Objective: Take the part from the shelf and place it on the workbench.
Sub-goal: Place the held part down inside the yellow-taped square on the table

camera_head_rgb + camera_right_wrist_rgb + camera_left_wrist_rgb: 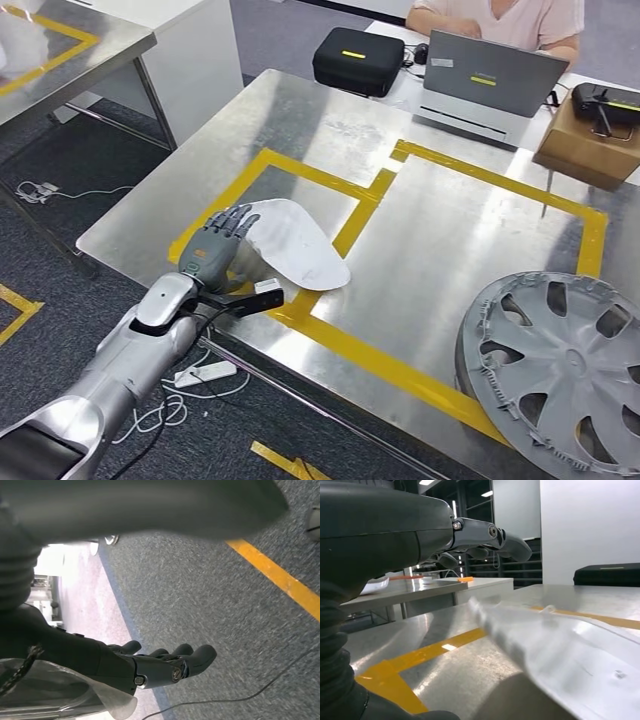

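One pale, flat part [298, 243], smooth and teardrop-shaped, is tilted, its edge by my left hand still up off the brushed-metal counter [453, 240], across the yellow tape lines. My left hand [215, 246] rests at its near edge, fingers [508, 542] stretched out above it and gripping nothing. My right hand [166, 665] hangs over grey speckled carpet, fingers loosely extended and holding nothing. One grey plastic wheel cover [555, 370], spoked and round, sits at the counter's right corner.

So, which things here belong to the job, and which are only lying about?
Job:
- white part
- left hand, at the part's edge
- workbench

Lying about:
- wheel cover
- laptop
- black case
- cardboard box
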Motion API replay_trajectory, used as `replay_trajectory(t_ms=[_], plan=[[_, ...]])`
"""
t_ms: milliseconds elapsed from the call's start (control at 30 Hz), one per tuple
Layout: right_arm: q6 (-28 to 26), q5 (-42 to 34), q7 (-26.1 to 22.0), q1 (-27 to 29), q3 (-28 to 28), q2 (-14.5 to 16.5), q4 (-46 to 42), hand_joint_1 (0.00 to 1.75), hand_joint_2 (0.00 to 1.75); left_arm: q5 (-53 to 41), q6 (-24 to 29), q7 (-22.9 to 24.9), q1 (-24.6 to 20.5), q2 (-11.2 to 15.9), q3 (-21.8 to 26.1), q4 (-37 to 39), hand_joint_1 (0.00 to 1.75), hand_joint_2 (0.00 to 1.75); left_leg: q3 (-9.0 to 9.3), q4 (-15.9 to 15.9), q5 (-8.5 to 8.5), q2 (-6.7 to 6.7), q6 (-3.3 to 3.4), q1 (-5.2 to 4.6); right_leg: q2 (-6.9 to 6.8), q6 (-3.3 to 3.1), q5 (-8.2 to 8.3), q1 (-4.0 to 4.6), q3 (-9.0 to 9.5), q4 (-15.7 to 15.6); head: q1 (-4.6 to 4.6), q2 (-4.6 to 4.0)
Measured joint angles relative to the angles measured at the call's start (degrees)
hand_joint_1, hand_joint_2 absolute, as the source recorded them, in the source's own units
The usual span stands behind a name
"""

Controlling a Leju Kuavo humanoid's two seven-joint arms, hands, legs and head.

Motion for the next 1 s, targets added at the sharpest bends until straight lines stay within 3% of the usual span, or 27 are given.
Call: replay_trajectory(t_ms=[67,133,200,300,367,400,433,467,533,567,667,733,833,867,900,933,1000], plan=[[0.0,0.0,0.0,-0.1,0.0,-0.1,0.0,0.0,0.0,0.0,0.0,0.0,-0.1,0.0,0.0,0.0,0.0,1.75,-0.19,0.1,0.05,0.03,-0.39,-0.11,0.01,-0.32,0.65,0.26,1.92,-3.6,-0.04,0.0],[0.0,0.0,0.0,-0.1,0.0,-0.1,0.0,0.0,0.0,0.0,0.0,0.0,-0.1,0.0,-0.2,0.0,0.0,1.75,-0.27,0.0,0.15,0.07,-0.95,-0.06,0.05,-0.5,0.85,0.25,2.13,-4.0,-0.02,0.0],[0.0,0.0,0.0,0.0,0.0,0.0,0.0,0.0,0.0,0.0,0.0,0.0,-0.2,0.0,-0.3,0.1,0.0,1.75,-0.71,1.4,-1.03,0.09,-1.58,0.04,-0.02,-1.0,1.2,-0.02,2.43,-4.4,-0.2,0.0],[0.0,0.0,0.0,-0.1,0.0,0.0,0.0,0.0,0.0,0.3,0.1,-0.1,-0.2,0.0,-0.3,0.1,0.0,1.75,-4.69,10.7,-5.98,0.12,-2.55,0.53,-0.11,-1.42,1.34,-0.21,2.62,-4.7,-0.49,0.0],[0.1,0.0,0.0,-0.1,0.1,0.0,0.0,0.0,0.0,1.7,0.3,-0.6,0.1,0.0,-0.4,0.2,0.0,1.75,-6.96,15.7,-7.36,0.13,-2.96,0.87,-0.1,-1.45,1.3,-0.22,2.65,-4.6,-0.48,0.0],[0.1,0.0,0.0,-0.1,0.1,0.0,0.0,0.0,0.0,2.9,0.6,-1.1,0.4,0.0,-0.3,0.0,0.0,1.75,-6.77,15.3,-6.49,0.14,-3.06,1.01,-0.07,-1.41,1.27,-0.24,2.69,-4.6,-0.47,0.0],[0.1,0.0,0.0,-0.1,0.0,0.0,0.0,0.0,0.0,4.3,0.8,-1.6,0.6,0.0,-0.2,-0.4,0.0,1.75,-5.5,12.7,-4.68,0.15,-3.07,1.12,-0.04,-1.32,1.21,-0.27,2.78,-4.6,-0.48,0.0],[0.0,0.0,0.0,-0.1,0.0,0.0,0.0,0.0,0.0,6.4,1.0,-2.4,0.9,0.0,0.1,-1.3,0.0,1.75,-3.59,8.7,-2.58,0.16,-3.02,1.2,0.0,-1.15,1.11,-0.29,2.86,-4.5,-0.48,0.0],[-0.2,-0.2,0.0,-0.1,0.0,0.0,0.0,0.0,0.0,12.3,1.4,-4.4,2.0,-0.3,1.1,-4.4,0.0,1.75,-0.42,2.1,-0.35,0.15,-2.73,1.11,0.05,-0.62,0.86,-0.11,2.77,-4.2,-0.44,0.0],[-0.4,-0.4,0.0,-0.1,0.0,0.0,0.0,0.0,0.0,16.2,1.6,-5.7,3.0,-0.5,1.9,-6.6,0.0,1.31,0.25,0.6,-0.2,0.12,-2.49,1.01,0.07,-0.29,0.79,-0.04,2.66,-4.2,-0.41,0.0],[-0.9,-0.8,-0.1,0.0,0.0,0.2,0.0,0.0,0.0,29.4,0.1,-9.3,6.9,-1.6,4.5,-14.3,0.0,0.0,0.36,0.0,-0.39,0.09,-1.43,0.86,0.06,0.69,0.54,-0.18,2.47,-4.1,-0.35,0.0],[-1.3,-1.1,0.0,0.1,-0.1,0.3,0.0,0.0,0.0,39.8,-2.3,-11.8,9.8,-2.7,6.4,-19.9,0.0,0.0,0.53,-0.3,-0.25,0.16,-0.65,0.99,0.03,1.15,-1.46,-0.28,1.21,-1.4,-0.14,0.0],[-1.8,-1.3,0.1,0.4,-0.3,0.5,0.0,0.0,0.0,55.0,-6.9,-14.8,14.8,-4.8,8.6,-27.9,0.0,0.0,0.59,-0.4,-0.37,0.25,-0.06,0.86,0.0,1.45,-6.76,-0.32,-4.12,9.9,0.12,0.0],[-2.0,-1.5,0.1,0.5,-0.3,0.6,0.0,0.0,0.0,59.5,-8.3,-15.3,16.8,-5.5,8.9,-30.4,0.0,0.0,0.62,-0.4,-0.42,0.26,0.0,0.77,-0.01,1.49,-7.24,-0.32,-5.26,12.1,0.1,0.0],[-2.2,-1.6,0.2,0.5,-0.4,0.7,0.0,0.0,0.0,63.0,-9.3,-15.7,18.6,-6.2,9.1,-32.6,0.0,0.0,0.67,-0.3,-0.48,0.24,0.04,0.72,-0.02,1.46,-6.63,-0.31,-5.38,12.3,0.12,0.0],[-2.4,-1.8,0.2,0.6,-0.5,0.8,0.0,0.0,0.0,65.8,-10.0,-15.8,20.3,-6.8,9.2,-34.7,0.0,0.0,0.76,-0.3,-0.53,0.18,0.03,0.68,-0.02,1.35,-4.97,-0.31,-4.26,9.9,0.12,0.0],[-2.8,-2.0,0.3,0.5,-0.9,0.8,0.0,0.0,0.0,68.9,-10.4,-15.9,22.8,-8.0,9.3,-38.0,0.0,0.0,0.94,-0.2,-0.72,-0.01,-0.18,0.57,-0.01,0.98,-1.27,-0.25,-0.27,1.9,0.14,0.0]])
